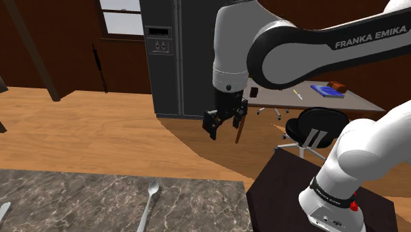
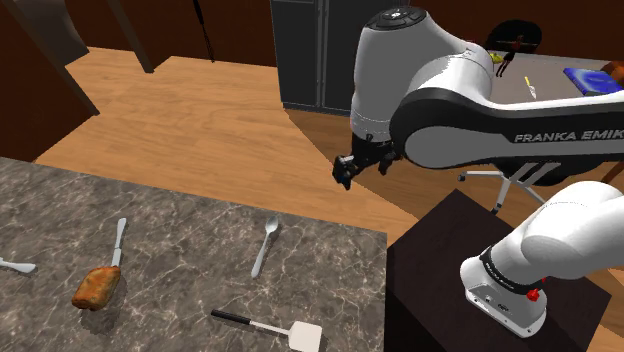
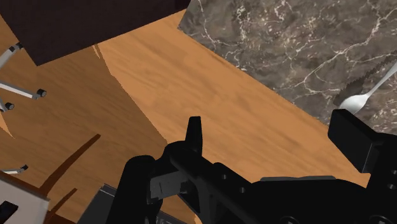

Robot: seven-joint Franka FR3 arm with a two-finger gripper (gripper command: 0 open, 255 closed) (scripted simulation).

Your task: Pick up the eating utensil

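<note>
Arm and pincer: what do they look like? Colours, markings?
The arm has glossy white rounded shells with dark bands at the joints. One dark band carries white FRANKA EMIKA lettering. A small red mark sits near the base, beside a dark ring. The pincer is all black, with two blocky fingers.

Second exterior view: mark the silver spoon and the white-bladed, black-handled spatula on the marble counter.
Silver spoon [image 2: 264, 248], second exterior view, mid-handle.
White-bladed, black-handled spatula [image 2: 302, 337], second exterior view, on its blade.
</note>
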